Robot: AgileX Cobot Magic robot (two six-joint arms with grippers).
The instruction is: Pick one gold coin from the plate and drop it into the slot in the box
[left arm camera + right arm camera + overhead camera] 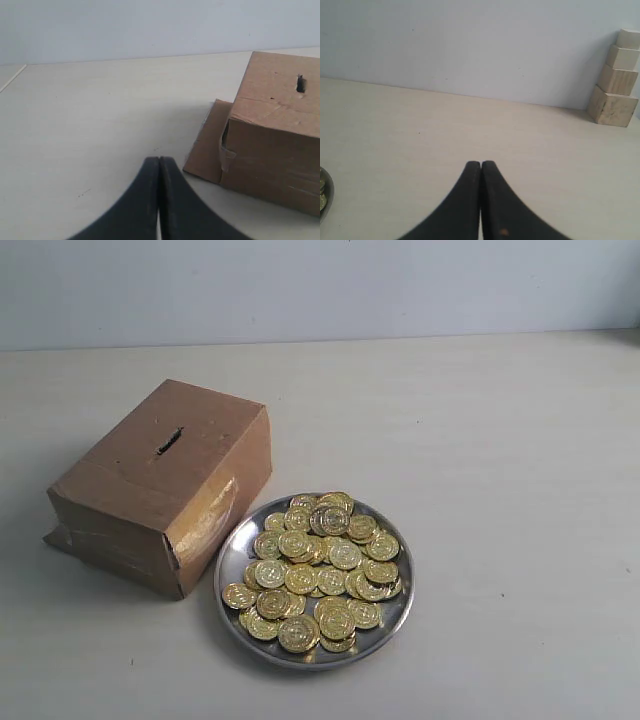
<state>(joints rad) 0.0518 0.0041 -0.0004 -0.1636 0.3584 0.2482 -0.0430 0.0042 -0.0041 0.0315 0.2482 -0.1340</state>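
Observation:
A round silver plate (388,633) sits at the middle front of the table, heaped with several gold coins (318,570). Touching its left side is the brown cardboard box (150,502), with the dark slot (169,441) in its top face. Neither arm shows in the exterior view. In the left wrist view the box (272,145) and its slot (300,84) lie beyond my left gripper (159,159), which is shut on nothing. My right gripper (480,163) is shut and empty too, with the plate's rim (327,197) and a few coins (322,194) at the picture's edge.
A stack of pale wooden blocks (615,80) stands against the back wall in the right wrist view. A loose cardboard flap (207,145) lies flat on the table at the box's foot. The tabletop is pale and matte.

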